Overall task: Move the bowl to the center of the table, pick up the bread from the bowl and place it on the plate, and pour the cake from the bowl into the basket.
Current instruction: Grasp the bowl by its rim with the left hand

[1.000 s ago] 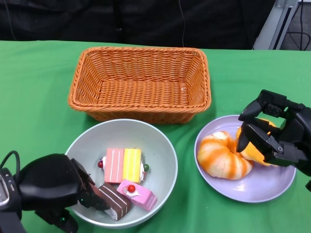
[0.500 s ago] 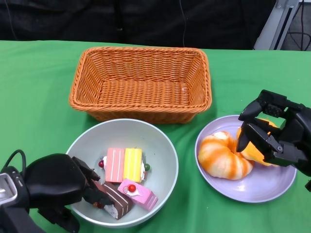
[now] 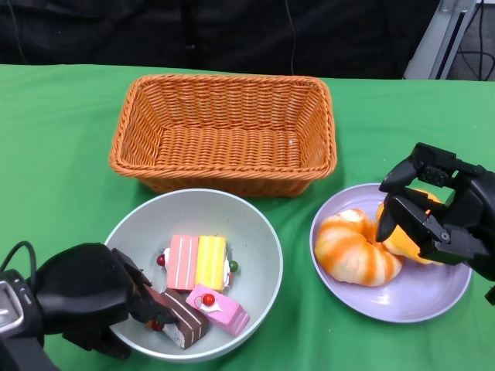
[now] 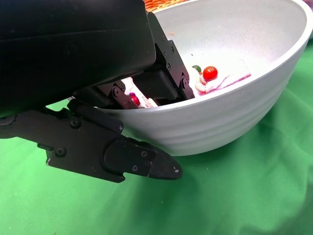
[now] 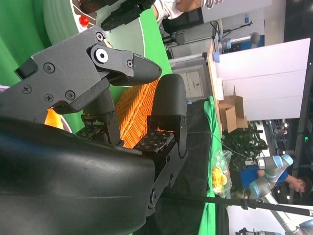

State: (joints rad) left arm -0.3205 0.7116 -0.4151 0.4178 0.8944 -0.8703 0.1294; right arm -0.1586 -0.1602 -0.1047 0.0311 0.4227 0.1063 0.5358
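The pale grey bowl (image 3: 244, 232) sits near the front, left of the middle, just before the orange wicker basket (image 3: 224, 131). It holds several cake slices: a pink-and-yellow one (image 3: 196, 263), a pink one (image 3: 222, 309) and a chocolate one (image 3: 183, 321). My left hand (image 3: 81, 297) is open at the bowl's near-left rim; in the left wrist view its fingers (image 4: 168, 73) reach inside the bowl (image 4: 230, 112) and the thumb (image 4: 132, 161) lies outside, under the wall. A striped croissant (image 3: 354, 249) and a second orange bread (image 3: 402, 241) lie on the lilac plate (image 3: 418, 297). My right hand (image 3: 441, 209) hovers over the plate, fingers apart, holding nothing.
The basket has nothing in it and stands on the green cloth behind the bowl and plate. A dark backdrop runs along the table's far edge. The right wrist view shows my right hand (image 5: 98, 98), the basket (image 5: 134, 105) and a room beyond.
My left hand has shifted slightly at the bowl's rim, fingers a little further inside. The bowl, the breads and the right hand have stayed put.
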